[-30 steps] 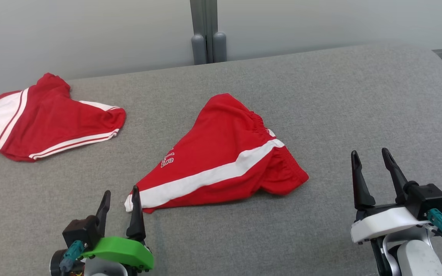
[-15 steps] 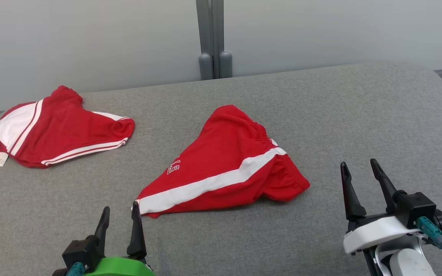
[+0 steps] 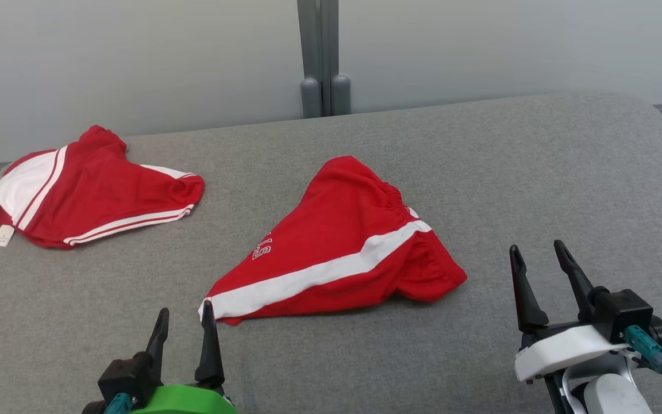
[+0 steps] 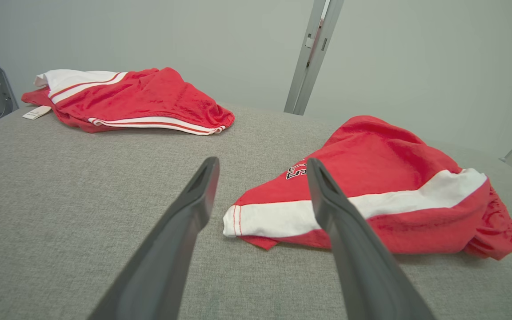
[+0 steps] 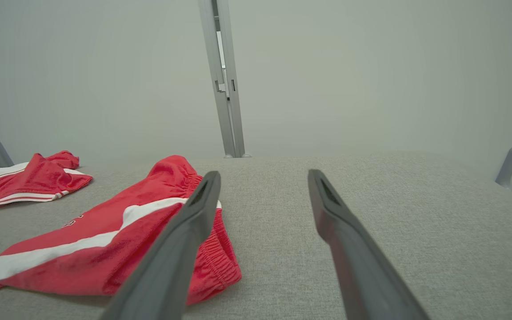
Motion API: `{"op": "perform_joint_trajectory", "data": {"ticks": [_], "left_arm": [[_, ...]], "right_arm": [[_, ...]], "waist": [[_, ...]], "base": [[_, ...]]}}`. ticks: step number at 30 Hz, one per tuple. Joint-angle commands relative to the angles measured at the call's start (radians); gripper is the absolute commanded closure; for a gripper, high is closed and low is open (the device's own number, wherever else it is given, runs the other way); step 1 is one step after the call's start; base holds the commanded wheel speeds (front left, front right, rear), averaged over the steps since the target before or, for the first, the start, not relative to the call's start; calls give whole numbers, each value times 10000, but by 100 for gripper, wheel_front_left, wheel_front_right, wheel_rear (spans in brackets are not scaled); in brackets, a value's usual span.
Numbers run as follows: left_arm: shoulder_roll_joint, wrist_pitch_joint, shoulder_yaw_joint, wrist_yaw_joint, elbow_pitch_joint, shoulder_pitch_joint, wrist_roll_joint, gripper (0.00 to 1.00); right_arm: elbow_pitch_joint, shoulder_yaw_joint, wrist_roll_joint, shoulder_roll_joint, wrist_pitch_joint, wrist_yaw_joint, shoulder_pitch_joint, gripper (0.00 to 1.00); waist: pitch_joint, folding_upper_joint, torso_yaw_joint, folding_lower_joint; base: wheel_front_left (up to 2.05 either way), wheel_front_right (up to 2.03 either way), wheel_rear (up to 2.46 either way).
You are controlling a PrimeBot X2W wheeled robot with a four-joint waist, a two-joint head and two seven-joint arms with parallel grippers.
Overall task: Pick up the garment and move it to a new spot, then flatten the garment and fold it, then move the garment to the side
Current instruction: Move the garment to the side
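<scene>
Camera shift; fingers [image 3: 211, 345] wide, empty.

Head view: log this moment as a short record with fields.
surface: grey upholstered surface
garment: red lettered garment, bunched at centre, lettering showing
other cloth: red cloth with striped trim, far left, white tag out
left gripper: open, empty, tips by the garment's near corner
right gripper: open, empty, clear of the garment
</scene>
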Motion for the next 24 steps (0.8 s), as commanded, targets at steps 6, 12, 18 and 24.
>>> {"op": "perform_joint_trajectory", "data": {"ticks": [6,12,18,24], "left_arm": [[6,-7,-96,81,-93,-18,0,0],[7,-5,-259,93,-173,-349,22,0],[9,-5,-412,89,-198,-694,30,0],[9,-5,-444,69,-142,-969,-31,0]], "right_arm": [[531,-21,-42,-24,-35,-10,-645,0],[1867,785,7,-206,1441,-12,-2399,0],[2905,2188,1192,-1024,3844,-12,-4230,0],[3359,3761,2487,-1906,5206,-12,-5127,0]], "waist": [[203,0,63,0],[730,0,236,0],[1374,0,603,0],[1837,0,1013,0]], "base": [[0,0,0],[0,0,0],[0,0,0],[0,0,0]]}}
